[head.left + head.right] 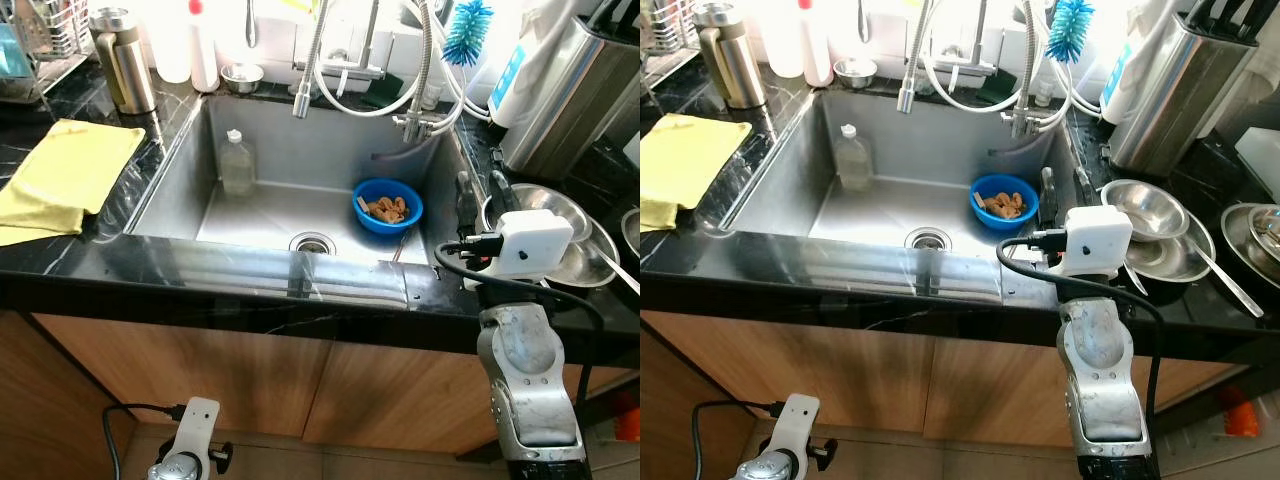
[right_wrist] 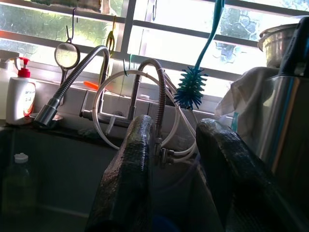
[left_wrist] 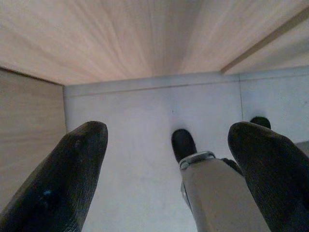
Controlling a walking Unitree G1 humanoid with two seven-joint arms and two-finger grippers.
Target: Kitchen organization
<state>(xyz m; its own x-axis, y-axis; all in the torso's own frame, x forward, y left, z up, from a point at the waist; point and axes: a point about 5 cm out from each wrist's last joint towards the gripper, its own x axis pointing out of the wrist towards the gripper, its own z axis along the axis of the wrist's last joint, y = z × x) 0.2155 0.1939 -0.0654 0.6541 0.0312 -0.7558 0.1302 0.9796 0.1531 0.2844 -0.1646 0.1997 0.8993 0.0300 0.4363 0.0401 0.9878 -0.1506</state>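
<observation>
A blue bowl [image 1: 387, 206] holding brownish food scraps sits in the steel sink [image 1: 270, 215], near its right wall. A clear plastic bottle [image 1: 237, 162] stands upright at the sink's left back. My right gripper [image 1: 482, 195] hovers over the sink's right rim, between the blue bowl and stacked steel bowls [image 1: 545, 215] on the counter. Its fingers [image 2: 128, 179] are open with nothing between them. They point toward the flexible faucet [image 2: 72, 82] and the blue bottle brush [image 2: 191, 88]. My left gripper [image 3: 164, 179] hangs open low beside the wooden cabinet, over the floor.
A yellow cloth [image 1: 65, 175] lies on the black counter at the left, with a steel jug [image 1: 125, 60] and a dish rack behind it. A small steel bowl [image 1: 242, 75] and a white bottle [image 1: 203, 45] stand behind the sink. A steel knife block [image 1: 580, 90] stands at the back right.
</observation>
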